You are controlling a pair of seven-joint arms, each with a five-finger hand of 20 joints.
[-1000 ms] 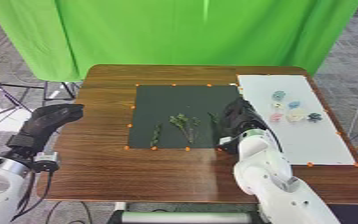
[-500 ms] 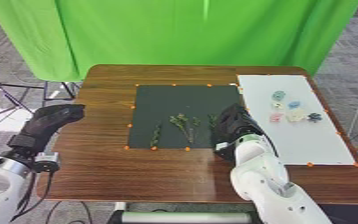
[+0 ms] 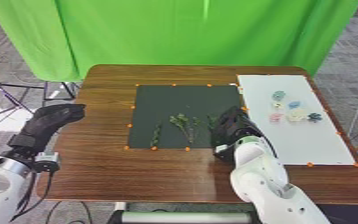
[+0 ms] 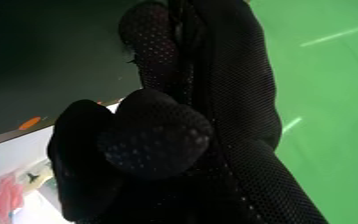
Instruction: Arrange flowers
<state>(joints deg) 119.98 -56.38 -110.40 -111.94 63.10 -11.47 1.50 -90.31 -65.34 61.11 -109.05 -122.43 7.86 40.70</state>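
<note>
A brown wooden bench (image 3: 104, 170) stands on a grey floor (image 3: 353, 57), with a bright green curtain (image 3: 202, 30) hanging behind it. On the bench lie a dark mat (image 3: 180, 97) and, to its right, a white sheet (image 3: 318, 145), both dotted along their edges with orange markers (image 3: 155, 148).

The greenery is on the mat. A narrow leafy stem (image 3: 156, 136) lies lengthwise, running away from the robot, its far end leaning slightly right. Beside it, a branching sprig (image 3: 180, 121) spreads its leafy head toward the curtain, its long axis slanting so that the near end sits farther right. A slimmer sprig (image 3: 194, 123) lies just right of that head, also pointing mostly away from the robot.

On the white sheet sits a loose group of blooms: a teal flower (image 3: 278, 94) farthest back, a blue flower (image 3: 294, 104), then a pink flower (image 3: 276, 117), a cream flower (image 3: 296, 116) and a dark flower (image 3: 314, 117) nearer (which way these face, I cannot tell).

The right robot hand (image 3: 234, 125) is over the mat's right side; whether it is closed or gripping anything, I cannot tell. The left robot hand (image 3: 58, 115) is at the bench's left side, its state unclear too.
</note>
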